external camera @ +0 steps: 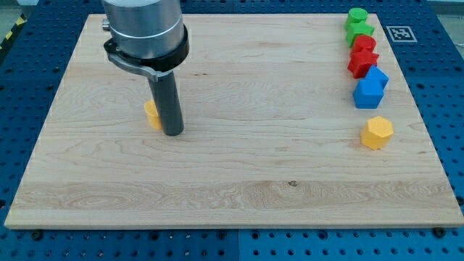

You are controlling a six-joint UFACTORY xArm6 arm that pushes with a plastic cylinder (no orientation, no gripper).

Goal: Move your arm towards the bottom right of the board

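Note:
My tip point(173, 133) rests on the wooden board point(232, 188) in the left half, below the arm's grey housing point(141, 29). A small yellow block point(152, 114) sits just left of the rod, touching or nearly touching it and partly hidden by it. Along the view's right edge stands a column of blocks: two green blocks point(357, 25) at the top, two red blocks point(362, 56) below them, then two blue blocks point(370, 88). A yellow hexagonal block point(377, 133) sits apart below the blue ones, far right of my tip.
The board lies on a blue perforated table point(446, 87). A black-and-white marker tag point(399, 32) sits off the board's top right corner.

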